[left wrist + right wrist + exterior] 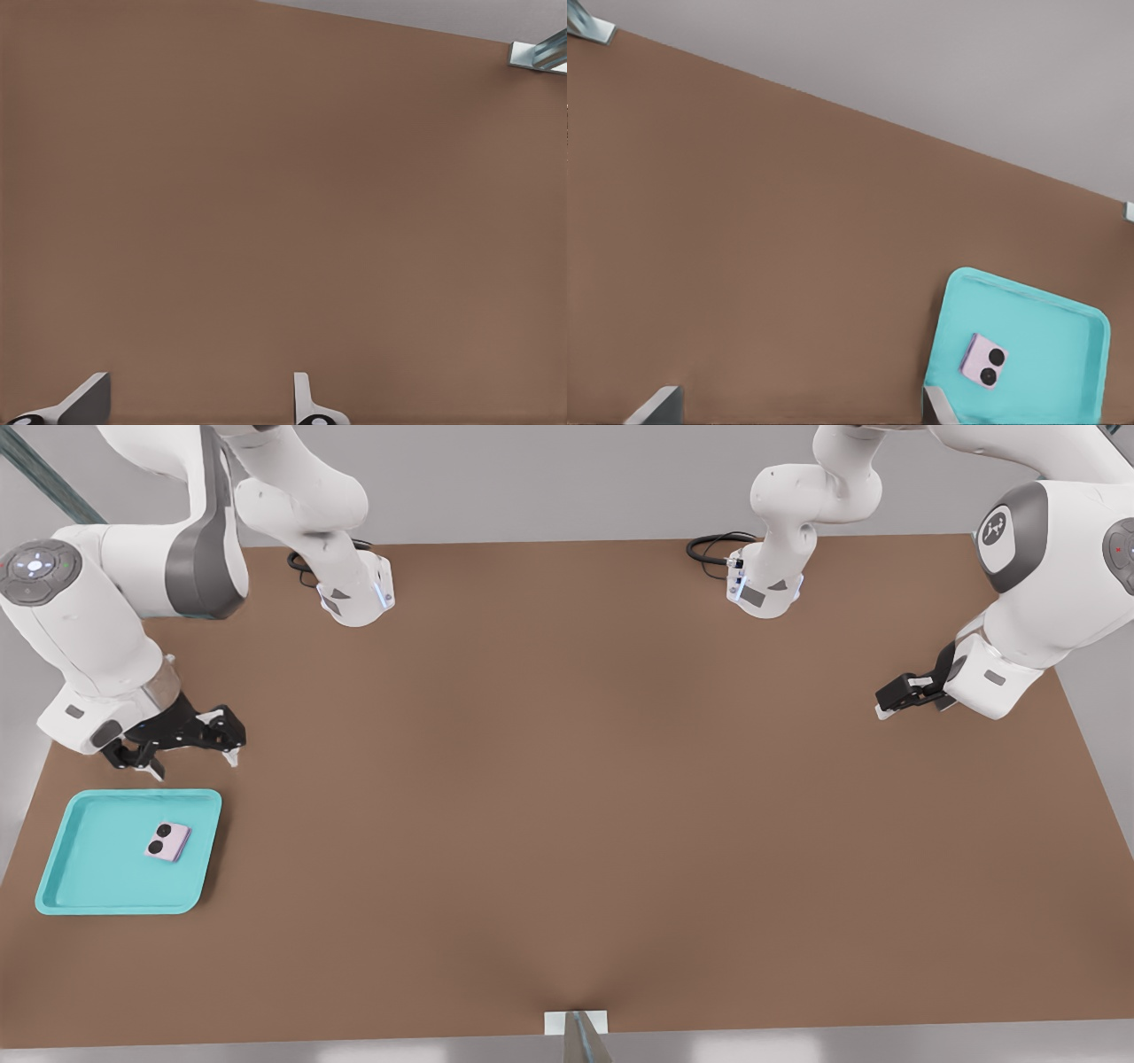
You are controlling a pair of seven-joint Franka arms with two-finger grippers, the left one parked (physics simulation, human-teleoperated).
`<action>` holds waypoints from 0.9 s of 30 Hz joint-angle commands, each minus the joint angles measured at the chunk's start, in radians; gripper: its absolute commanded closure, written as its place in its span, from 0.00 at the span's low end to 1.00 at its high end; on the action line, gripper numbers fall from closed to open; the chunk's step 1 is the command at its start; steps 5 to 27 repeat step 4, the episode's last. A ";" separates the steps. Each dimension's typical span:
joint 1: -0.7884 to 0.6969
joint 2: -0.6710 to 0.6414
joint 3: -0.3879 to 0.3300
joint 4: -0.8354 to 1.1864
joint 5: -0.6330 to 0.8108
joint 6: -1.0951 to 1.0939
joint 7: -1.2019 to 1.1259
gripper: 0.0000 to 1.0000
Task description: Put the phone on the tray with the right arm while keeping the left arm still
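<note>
On the tray [80,886] the phone [167,841] lies flat, tilted, lenses up; the tool [190,757] hangs spread beside it.

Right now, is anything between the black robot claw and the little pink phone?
Only the shallow turquoise plastic tray's raised rim. In the front view, the black two-finger gripper hangs open, apart from the small pale pink phone lying inside the tray.

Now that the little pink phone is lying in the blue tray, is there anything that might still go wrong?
Little, I would guess. The phone lies flat inside the tray, and the gripper hangs open just beyond the tray's far rim. One risk: if the arm swings low on its way off, its jaws might catch that rim and shove the tray. A jolt could then slide the phone, which lies loose, nearer the rim.
</note>
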 commanded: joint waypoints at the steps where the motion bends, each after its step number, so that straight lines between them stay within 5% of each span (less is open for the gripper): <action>1: 0.001 0.013 -0.030 0.023 0.051 -0.134 0.242 0.00; 27: 0.001 0.013 -0.029 0.022 0.053 -0.149 0.247 0.00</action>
